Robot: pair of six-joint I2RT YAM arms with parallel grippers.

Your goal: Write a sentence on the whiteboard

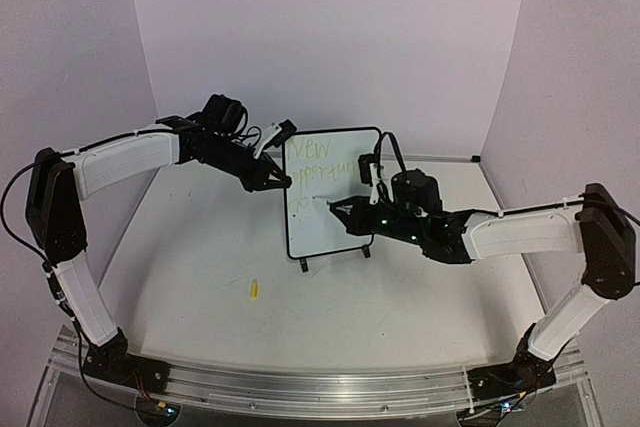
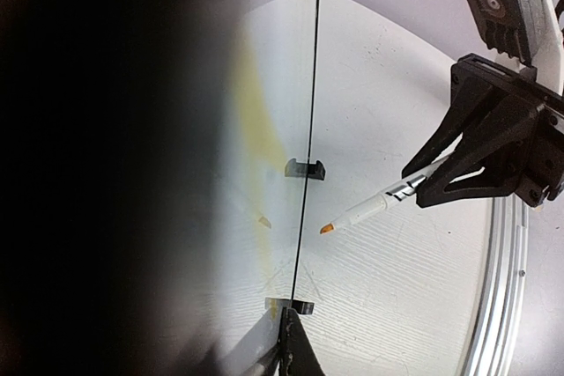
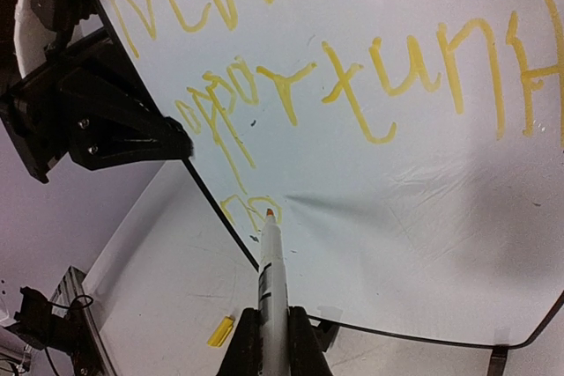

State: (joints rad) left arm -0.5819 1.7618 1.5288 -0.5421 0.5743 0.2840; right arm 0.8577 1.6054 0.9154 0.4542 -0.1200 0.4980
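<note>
The white table point(image 1: 200, 277) lies open in front and to the left. The whiteboard point(image 1: 330, 227) stands upright at mid-table, near the back wall. The sentence point(image 3: 352, 85) fills its upper half, with the third line barely begun. The left gripper point(image 1: 283, 180) is pressed together on the board's left edge. The right gripper point(image 1: 345, 208) pinches a marker point(image 3: 270, 270), tip just off the face. A yellow cap point(image 1: 254, 289) lies well in front.
</note>
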